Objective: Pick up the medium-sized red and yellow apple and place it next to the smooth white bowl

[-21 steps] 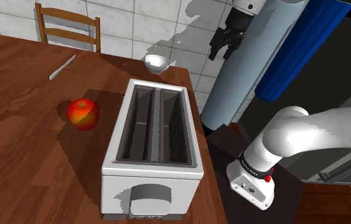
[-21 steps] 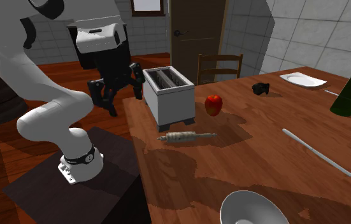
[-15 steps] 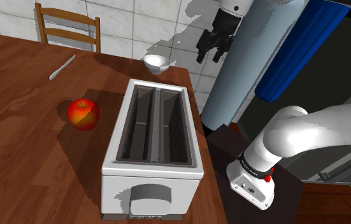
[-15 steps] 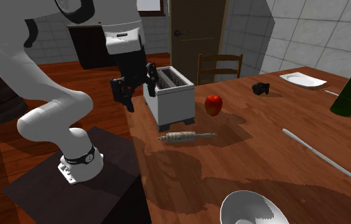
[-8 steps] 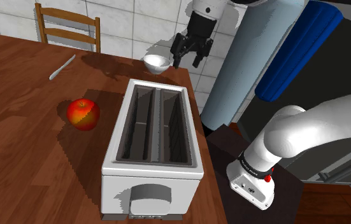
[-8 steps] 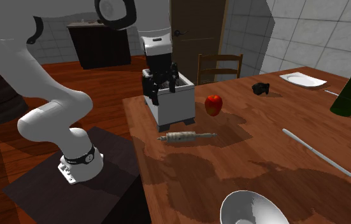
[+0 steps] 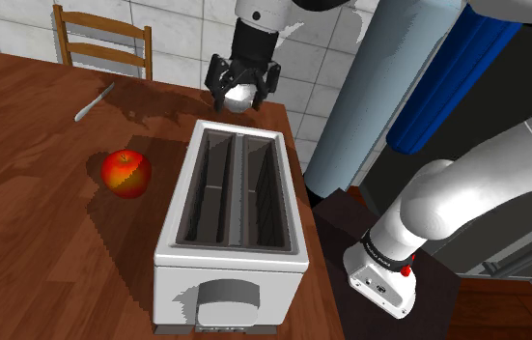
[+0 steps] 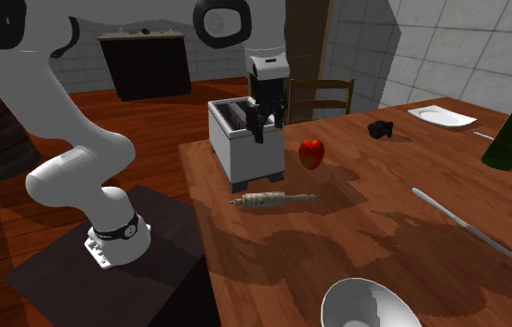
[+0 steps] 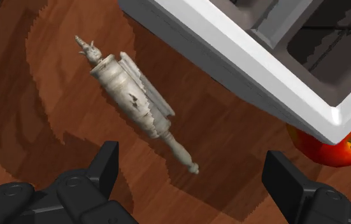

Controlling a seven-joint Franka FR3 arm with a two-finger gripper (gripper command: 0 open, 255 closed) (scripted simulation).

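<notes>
Apple (image 7: 126, 173), round and glossy, red blending into yellow, sits on the brown wood-grain table (image 7: 22, 222) just beside the boxy white toaster (image 7: 230, 227). I see my gripper (image 9: 190, 154) hanging above the table by the toaster's end, black fingers spread wide with nothing between them. The wrist camera gives me a pale, ridged rolling pin (image 9: 136, 102) lying flat on the wood. The second exterior view adds the smooth white bowl (image 8: 365, 307) — well apart from the apple, rolling pin between them.
</notes>
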